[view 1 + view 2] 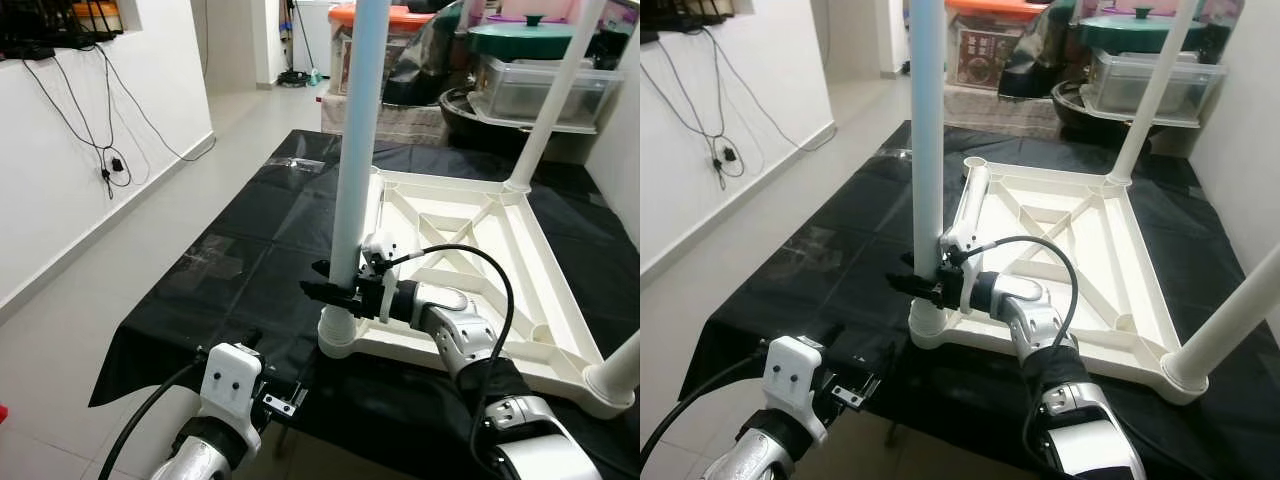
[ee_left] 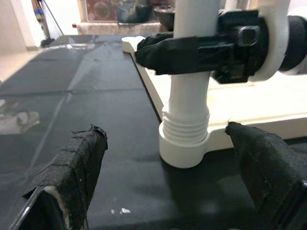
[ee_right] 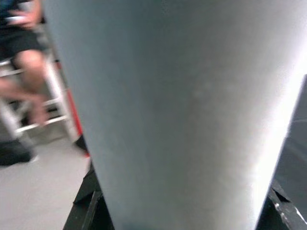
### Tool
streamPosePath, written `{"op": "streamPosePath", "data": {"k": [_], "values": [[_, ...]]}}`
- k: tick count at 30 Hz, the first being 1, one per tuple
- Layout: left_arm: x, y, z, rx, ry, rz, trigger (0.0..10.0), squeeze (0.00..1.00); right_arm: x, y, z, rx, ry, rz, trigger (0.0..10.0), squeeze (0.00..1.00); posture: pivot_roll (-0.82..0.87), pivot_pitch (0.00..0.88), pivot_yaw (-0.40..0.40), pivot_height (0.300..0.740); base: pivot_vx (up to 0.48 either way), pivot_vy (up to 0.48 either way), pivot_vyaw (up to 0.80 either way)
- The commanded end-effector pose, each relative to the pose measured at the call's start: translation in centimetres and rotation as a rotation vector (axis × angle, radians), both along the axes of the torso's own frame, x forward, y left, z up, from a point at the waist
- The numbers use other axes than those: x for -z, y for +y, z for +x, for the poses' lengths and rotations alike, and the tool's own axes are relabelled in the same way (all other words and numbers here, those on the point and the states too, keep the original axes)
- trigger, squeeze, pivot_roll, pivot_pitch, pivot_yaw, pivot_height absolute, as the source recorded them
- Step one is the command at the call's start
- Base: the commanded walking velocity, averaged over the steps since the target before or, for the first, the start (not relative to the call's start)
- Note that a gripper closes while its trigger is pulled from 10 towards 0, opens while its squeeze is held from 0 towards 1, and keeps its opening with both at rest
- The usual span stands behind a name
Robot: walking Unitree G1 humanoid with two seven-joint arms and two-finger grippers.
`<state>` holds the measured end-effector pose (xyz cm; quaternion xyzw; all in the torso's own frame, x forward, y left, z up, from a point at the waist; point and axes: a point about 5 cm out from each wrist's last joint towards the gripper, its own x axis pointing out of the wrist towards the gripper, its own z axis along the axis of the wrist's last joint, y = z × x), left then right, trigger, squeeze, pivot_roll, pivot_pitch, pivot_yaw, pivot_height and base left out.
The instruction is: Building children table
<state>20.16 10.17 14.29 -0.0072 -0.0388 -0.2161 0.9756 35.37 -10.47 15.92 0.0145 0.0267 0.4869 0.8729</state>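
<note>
Left wrist view reveals leg (image 2: 191, 96) threads; right end effector (image 1: 335, 287) clamps it.

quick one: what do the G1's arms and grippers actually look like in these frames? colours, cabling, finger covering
Both arms are silver metal with black joint sections. The left gripper has two long black fingers wrapped in frayed black fabric tape, behind a white wrist housing with small dark holes. A black cable runs along the left arm. The right gripper is black, with a white bracket and a black cable looping above the forearm.
</note>
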Motion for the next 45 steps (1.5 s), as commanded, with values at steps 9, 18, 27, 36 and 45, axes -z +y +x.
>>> {"op": "streamPosePath", "data": {"k": [9,18,27,36,45], "values": [[1.3,-0.2,1.0,0.015,0.062,-0.004,10.0,0.00,2.1,-2.7,0.1,0.693,-0.019,-0.095,0.0,0.00,0.17,0.000,-0.024,0.740,0.000,0.000,0.00],[2.2,-0.3,2.1,0.011,0.071,0.031,10.0,0.00,2.9,-5.6,-1.7,1.266,0.067,-0.097,0.0,0.00,0.16,0.000,-0.033,0.740,0.000,0.000,0.00],[3.1,-0.6,3.2,0.009,0.089,0.055,10.0,0.00,3.3,-1.5,-1.7,1.217,0.103,-0.005,10.0,0.00,0.16,0.000,-0.045,0.740,0.000,0.000,0.00],[3.3,-0.8,3.7,0.023,0.083,0.064,10.0,0.00,2.5,-2.3,-0.3,1.050,0.009,0.037,10.0,0.00,0.15,0.000,-0.043,0.740,0.000,0.000,0.00],[3.2,-1.3,4.1,0.046,0.053,0.048,10.0,0.00,1.1,-3.6,1.0,0.377,0.019,-0.034,10.0,0.00,0.14,0.000,-0.037,0.740,0.000,0.000,0.00]]}}
